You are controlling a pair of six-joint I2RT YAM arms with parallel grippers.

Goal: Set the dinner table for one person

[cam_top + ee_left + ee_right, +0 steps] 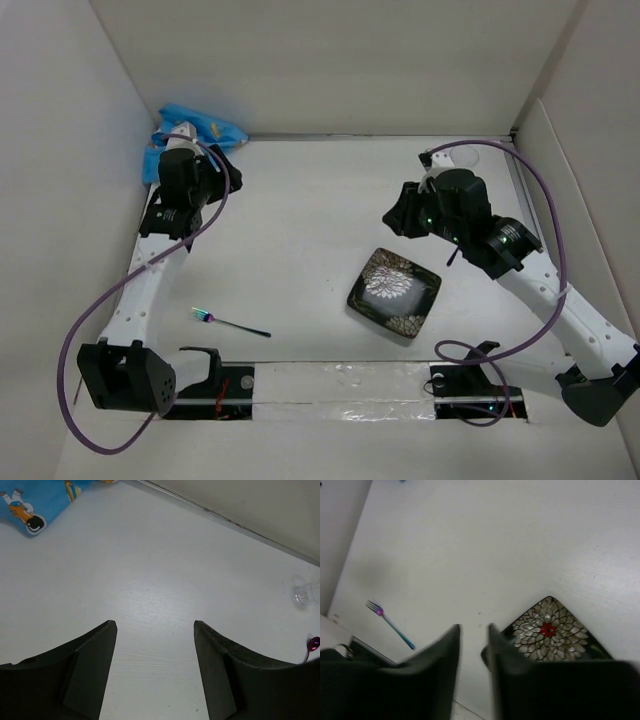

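Note:
The dinner table point(300, 220) is the wide white surface inside white walls. On it, a square dark plate point(393, 292) with a pale flower pattern and red centre lies near the front right. In the right wrist view the plate point(550, 630) sits just right of my right gripper point(474, 627), which hovers nearly closed and empty. A fork point(230, 322) with a blue handle lies at the front left and shows as the fork point(390, 622) in the right wrist view. My left gripper point(155, 625) stands wide open over bare table at the back left, holding nothing.
A blue cartoon-printed cloth point(195, 125) lies crumpled in the back left corner, behind my left arm. A small clear glass point(306, 592) stands near the back wall. A small shiny pink object point(313, 644) shows at the left wrist view's right edge. Purple cables loop off both arms.

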